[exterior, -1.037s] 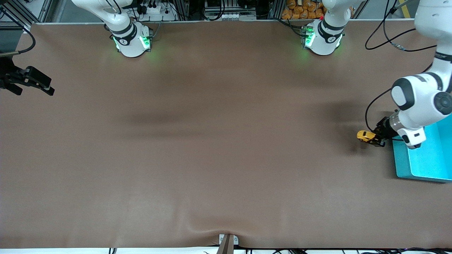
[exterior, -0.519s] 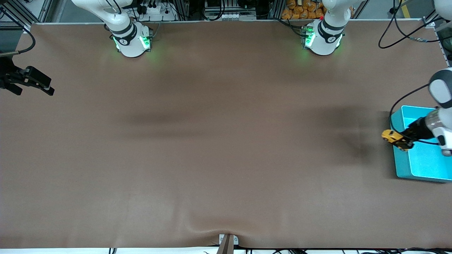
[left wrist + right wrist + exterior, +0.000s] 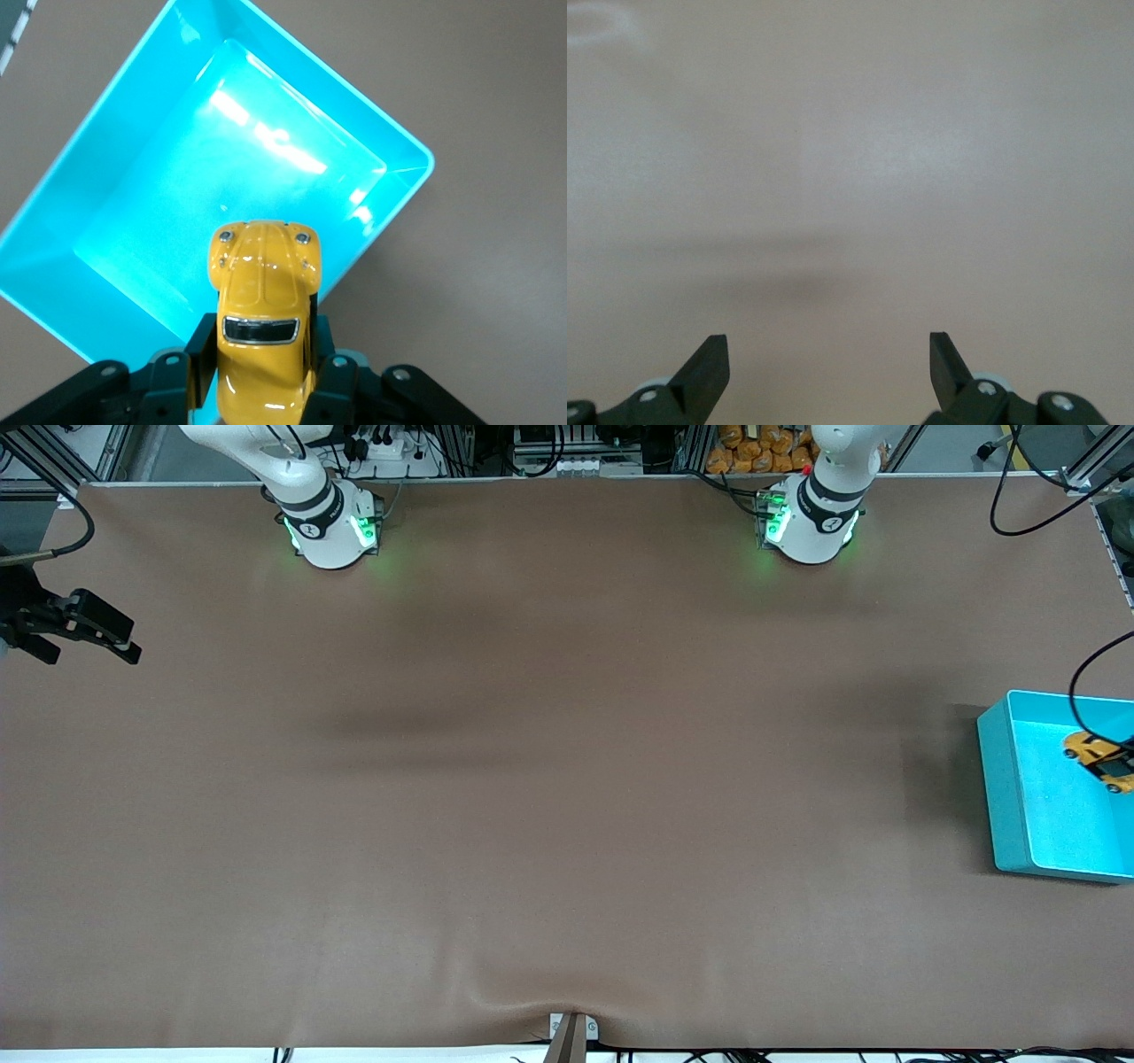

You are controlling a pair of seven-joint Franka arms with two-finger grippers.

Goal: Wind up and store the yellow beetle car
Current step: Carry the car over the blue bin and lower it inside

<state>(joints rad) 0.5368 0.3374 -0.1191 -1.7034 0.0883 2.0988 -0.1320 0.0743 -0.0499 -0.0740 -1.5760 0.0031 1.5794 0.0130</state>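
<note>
Currently, left tool: clamped on small glossy orange-yellow beetle-shaped toy car, over turquoise plastic bin; grip visible only in left wrist view.
Right tool: spread wide, holding nothing, over brown bench.

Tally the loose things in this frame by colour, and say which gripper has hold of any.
Yellow: 1, the yellow beetle car, clamped in the left gripper above the turquoise bin.
Turquoise: 1, the bin, at the left arm's end of the table.
Total: 2.
The right gripper waits open over bare table, holding nothing.
</note>
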